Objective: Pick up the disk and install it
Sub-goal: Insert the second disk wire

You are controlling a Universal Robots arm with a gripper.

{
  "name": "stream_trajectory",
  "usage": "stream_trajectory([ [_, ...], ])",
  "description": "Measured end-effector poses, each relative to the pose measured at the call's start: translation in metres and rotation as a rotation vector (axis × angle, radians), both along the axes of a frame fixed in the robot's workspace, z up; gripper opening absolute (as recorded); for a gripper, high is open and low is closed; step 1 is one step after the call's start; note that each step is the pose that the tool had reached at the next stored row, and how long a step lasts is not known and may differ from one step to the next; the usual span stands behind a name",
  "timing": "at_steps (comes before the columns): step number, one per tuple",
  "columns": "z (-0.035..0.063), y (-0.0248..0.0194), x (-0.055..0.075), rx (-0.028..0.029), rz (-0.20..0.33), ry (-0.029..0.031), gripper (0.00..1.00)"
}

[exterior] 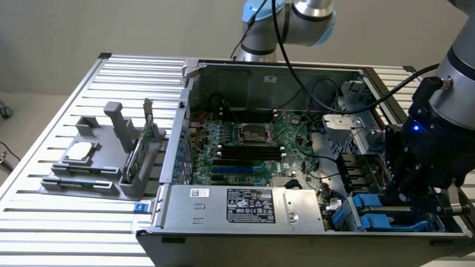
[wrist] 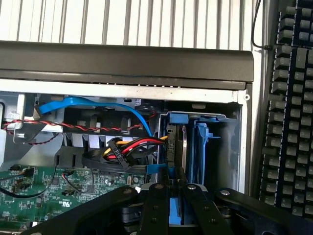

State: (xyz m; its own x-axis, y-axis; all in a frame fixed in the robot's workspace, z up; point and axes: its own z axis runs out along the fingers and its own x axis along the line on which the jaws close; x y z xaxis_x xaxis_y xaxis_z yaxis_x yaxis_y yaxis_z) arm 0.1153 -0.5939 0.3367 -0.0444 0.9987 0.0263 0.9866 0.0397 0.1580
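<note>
Black pincer is clamped on the blue-framed silver-grey metal disk, standing on edge in the blue drive bay at the open grey computer case's corner. PSU label text unreadable.

Glossy blue plastic carrier frames the metal disk.

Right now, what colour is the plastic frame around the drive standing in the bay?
Bright blue. The frame shows best in the wrist view.
</note>
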Motion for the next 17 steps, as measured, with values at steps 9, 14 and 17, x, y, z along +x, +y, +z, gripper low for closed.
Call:
stream_trajectory([
  [9,0.0,-0.0001,0.001,0.0016,-0.017,-0.0001,0.16],
  [14,-0.0016,0.0,0.001,0.0035,-0.017,-0.0001,0.16],
  [17,-0.0031,0.0,0.001,0.0046,-0.017,-0.0001,0.16],
])
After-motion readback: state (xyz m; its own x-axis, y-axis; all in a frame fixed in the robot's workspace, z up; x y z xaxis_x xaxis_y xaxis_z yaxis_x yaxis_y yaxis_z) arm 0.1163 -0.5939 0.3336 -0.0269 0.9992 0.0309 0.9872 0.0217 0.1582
